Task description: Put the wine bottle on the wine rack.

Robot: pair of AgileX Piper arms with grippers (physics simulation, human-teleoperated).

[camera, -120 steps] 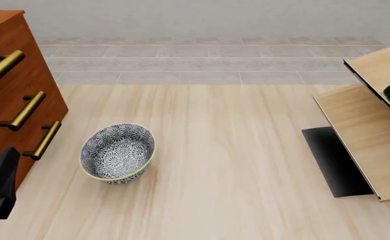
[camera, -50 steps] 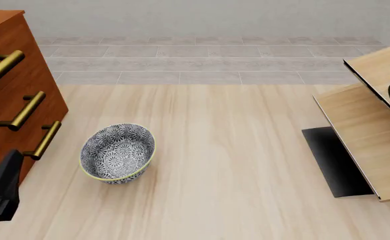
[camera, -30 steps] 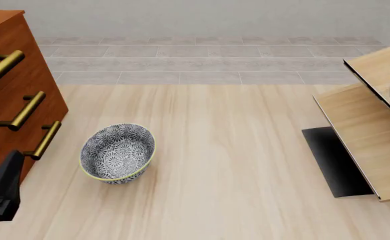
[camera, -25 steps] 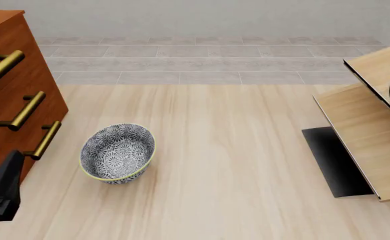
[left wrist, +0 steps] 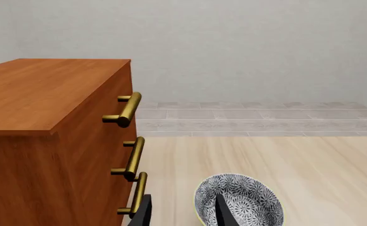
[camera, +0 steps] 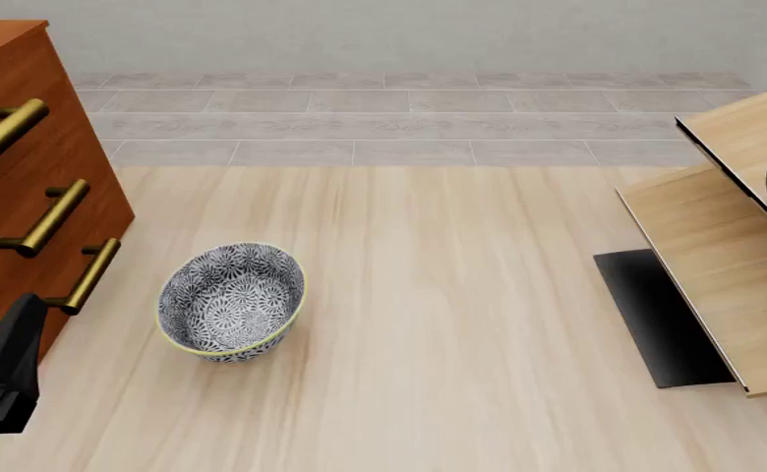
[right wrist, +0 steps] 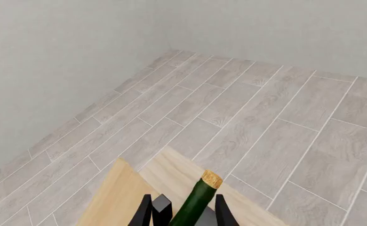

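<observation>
Right wrist view: wine bottle (right wrist: 199, 200), slim dark-green glass with tan cork, lies between the right gripper (right wrist: 182, 212) fingers, jaws open around its neck, over the pale-wood wine rack (right wrist: 117, 200). Front view shows only a green sliver at the rack's upper panel. Left gripper (left wrist: 180, 214) parted, empty, beside patterned bowl (camera: 231, 301) and brown cabinet (camera: 23, 187), well apart from the rack.

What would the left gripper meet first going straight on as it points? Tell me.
Probably the blue-patterned ceramic bowl: in the left wrist view it sits just ahead of the left gripper, overlapping one fingertip. The reddish-brown drawer cabinet stands off to the side. Depth is hard to judge.
</observation>
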